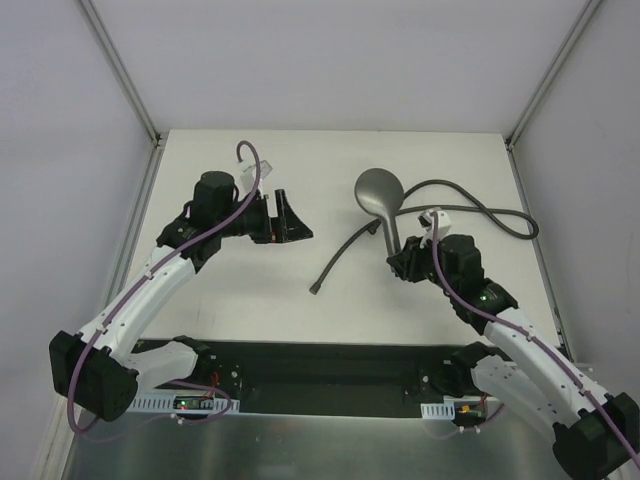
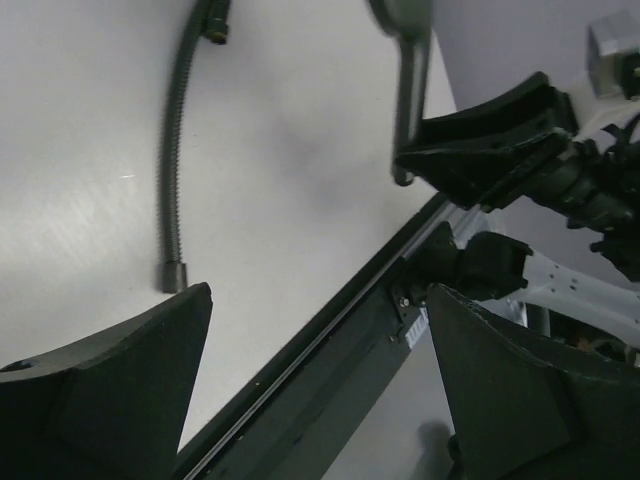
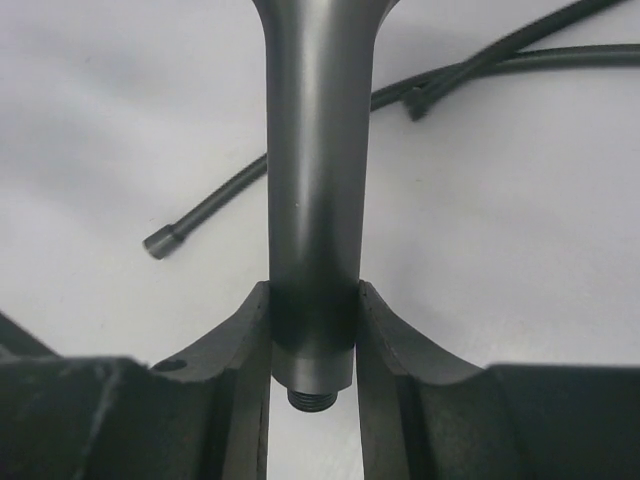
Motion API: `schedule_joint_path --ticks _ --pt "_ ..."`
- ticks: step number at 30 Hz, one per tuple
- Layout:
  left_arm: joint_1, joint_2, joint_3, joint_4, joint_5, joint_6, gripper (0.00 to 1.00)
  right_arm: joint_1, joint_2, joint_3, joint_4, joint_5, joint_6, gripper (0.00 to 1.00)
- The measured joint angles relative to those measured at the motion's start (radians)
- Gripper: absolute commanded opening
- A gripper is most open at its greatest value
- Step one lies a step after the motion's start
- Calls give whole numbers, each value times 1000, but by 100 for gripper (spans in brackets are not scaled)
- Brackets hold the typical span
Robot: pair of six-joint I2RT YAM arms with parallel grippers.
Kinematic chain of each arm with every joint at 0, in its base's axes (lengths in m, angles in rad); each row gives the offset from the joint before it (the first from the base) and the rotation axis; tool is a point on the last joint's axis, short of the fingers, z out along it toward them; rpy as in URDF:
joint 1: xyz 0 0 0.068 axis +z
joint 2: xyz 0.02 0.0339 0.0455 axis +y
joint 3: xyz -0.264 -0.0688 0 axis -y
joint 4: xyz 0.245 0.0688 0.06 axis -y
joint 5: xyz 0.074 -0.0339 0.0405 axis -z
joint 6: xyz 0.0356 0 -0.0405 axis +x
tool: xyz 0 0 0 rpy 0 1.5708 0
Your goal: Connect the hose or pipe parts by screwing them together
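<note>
R gripper [image 3: 313,300] pinches the thin handle of the grey shower head [image 1: 380,190], right by its screw end. Round face points far, a bit right of the table [image 1: 240,300] middle. Hose [image 1: 340,255] lies loose beside it. L gripper [image 1: 290,225] is spread wide w/ nothing in it, on the left.

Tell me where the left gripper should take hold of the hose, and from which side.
I would grip the hose just behind its free end fitting, coming down from above with fingers across it. It lies flat on the table, and that end must meet the thread of the shower head, held in the right gripper.
</note>
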Motion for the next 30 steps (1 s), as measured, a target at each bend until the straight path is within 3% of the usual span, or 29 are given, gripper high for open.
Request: schedule_joint_path --ticks 9,21,22,23,25,26,30 --pt "-157 84 31 209 55 -61 89 298 47 -2 146 13 69 1" --pt "-185 125 -95 309 -72 -142 86 364 53 -47 387 127 141 1" --pt "-185 119 -113 310 -98 -152 86 365 58 -53 392 138 143 6" --pt "-185 114 -127 304 -123 -156 86 365 66 -58 393 148 146 21" --pt "-185 109 -142 280 -170 -163 87 365 92 -65 384 151 153 35" --pt "-185 109 -145 260 -201 -163 87 365 106 -66 372 150 153 47" --pt "-178 104 -146 180 -269 -169 88 365 208 -63 281 58 138 73"
